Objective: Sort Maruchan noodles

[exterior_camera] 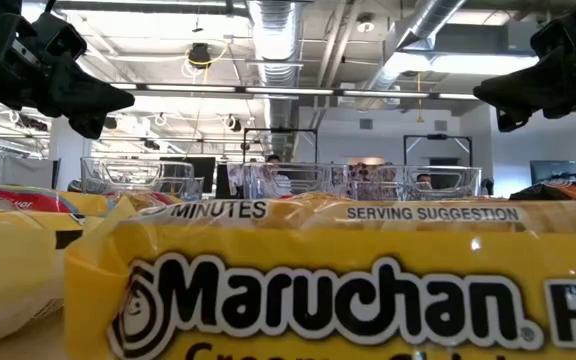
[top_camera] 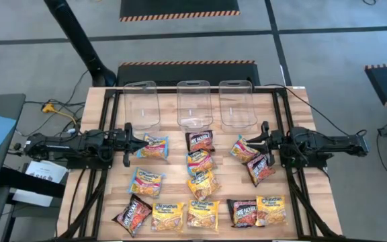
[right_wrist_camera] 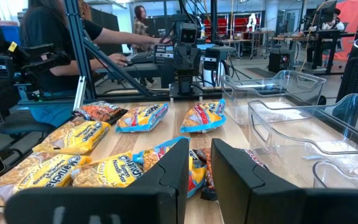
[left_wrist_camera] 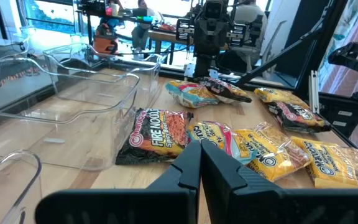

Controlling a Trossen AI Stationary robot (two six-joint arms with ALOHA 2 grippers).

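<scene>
Several Maruchan noodles packets lie flat on the wooden table: yellow-orange ones, black-red ones, and light blue-pink ones. My left gripper is shut and points level toward the table's middle, above a light blue packet without touching it. My right gripper points level from the right side, open, with nothing between its fingers. Below and beside its tips lie a light blue packet and a black-red packet.
Three clear plastic bins stand in a row along the table's far edge. Black frame rails run along both sides. A yellow packet lies right in front of the low camera. People are at desks beyond the table.
</scene>
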